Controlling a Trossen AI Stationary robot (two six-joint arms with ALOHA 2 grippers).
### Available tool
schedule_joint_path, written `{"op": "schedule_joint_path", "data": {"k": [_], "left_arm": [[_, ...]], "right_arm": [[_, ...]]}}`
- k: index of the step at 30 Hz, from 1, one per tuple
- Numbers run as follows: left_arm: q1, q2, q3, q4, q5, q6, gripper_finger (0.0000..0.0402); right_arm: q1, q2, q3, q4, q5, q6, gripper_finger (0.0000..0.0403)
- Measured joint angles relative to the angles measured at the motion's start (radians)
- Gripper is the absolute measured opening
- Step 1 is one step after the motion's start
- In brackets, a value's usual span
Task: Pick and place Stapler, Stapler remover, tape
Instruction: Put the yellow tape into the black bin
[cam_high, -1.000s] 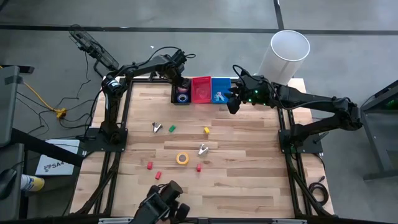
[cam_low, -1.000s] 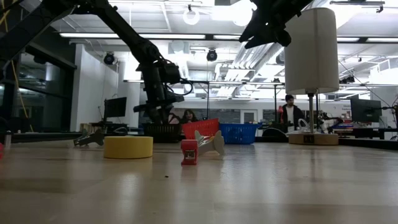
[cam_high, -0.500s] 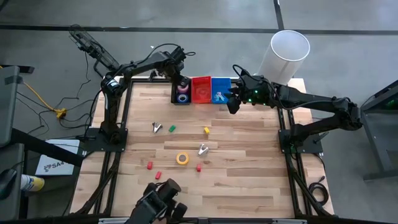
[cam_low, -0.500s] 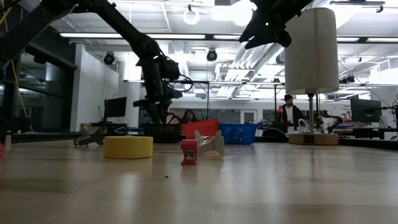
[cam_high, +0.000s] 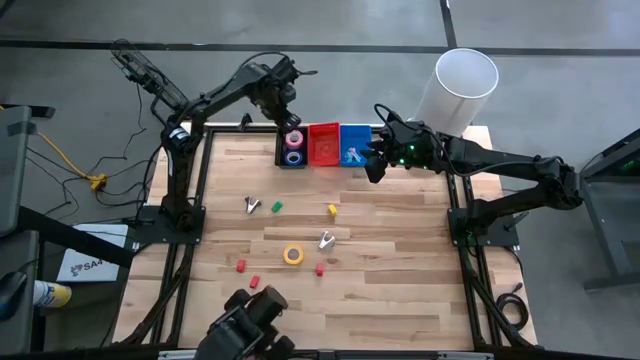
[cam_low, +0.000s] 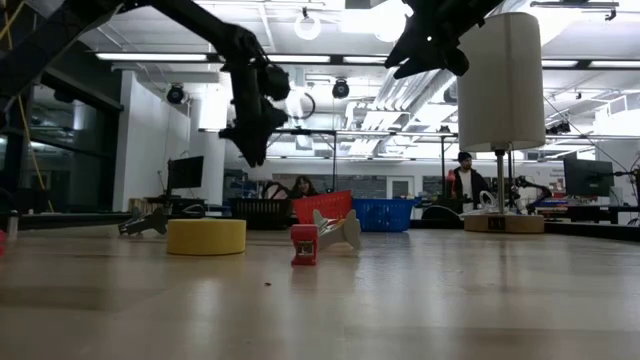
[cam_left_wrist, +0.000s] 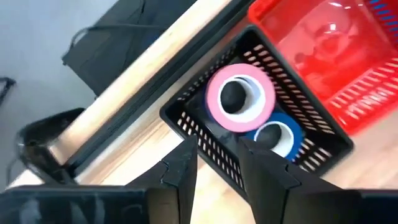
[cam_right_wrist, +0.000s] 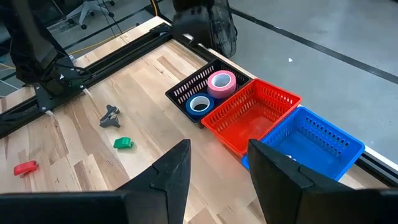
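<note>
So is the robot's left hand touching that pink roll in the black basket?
Apart. In the low view the left hand hangs well above the black basket; the left wrist view shows the pink roll lying inside it, beyond the empty fingers.

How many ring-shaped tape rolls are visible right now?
3: a pink ring-shaped tape roll and a blue ring-shaped tape roll in the black mesh basket, and a yellow tape roll on the wooden table. Others may be hidden.

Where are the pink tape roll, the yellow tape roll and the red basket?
pink tape roll (cam_left_wrist: 239, 98): left wrist view, on its pink top face.
yellow tape roll (cam_high: 293, 255): high view, on its ring.
red basket (cam_right_wrist: 275, 95): right wrist view, on its far rim.
</note>
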Motion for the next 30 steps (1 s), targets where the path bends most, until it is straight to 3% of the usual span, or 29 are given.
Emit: {"op": "schedule_joint_path", "data": {"k": [30], "left_arm": [[-0.027,-0.433,0.023,-0.243,0.032,0.025,0.0115]], "right_arm": [[0.0,0.0,0.0,-0.021,-0.019,-0.027,0.0149]]}}
